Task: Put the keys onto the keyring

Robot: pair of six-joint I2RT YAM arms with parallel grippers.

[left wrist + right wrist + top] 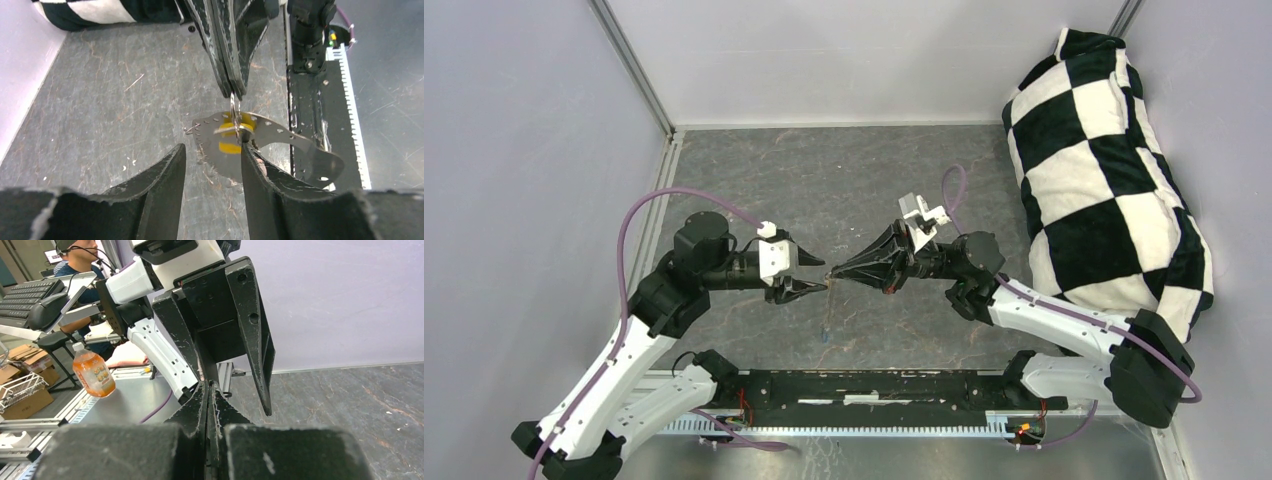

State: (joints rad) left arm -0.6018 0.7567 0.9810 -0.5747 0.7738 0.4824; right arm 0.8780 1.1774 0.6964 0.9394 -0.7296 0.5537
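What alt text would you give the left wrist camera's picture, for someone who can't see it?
Entering from the top, the right gripper, jaws shut, holds a curved grey keyring with a yellow-headed key against it above a dark grey table. The left gripper fills the bottom edge, jaws open, the key close by one of them.

Keyring [304,146] partly behind left claw [212,150]

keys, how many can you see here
1 for sure: the yellow-headed key, against the keyring just below the tips of the shut right gripper. A blue speck in the top view may be another.
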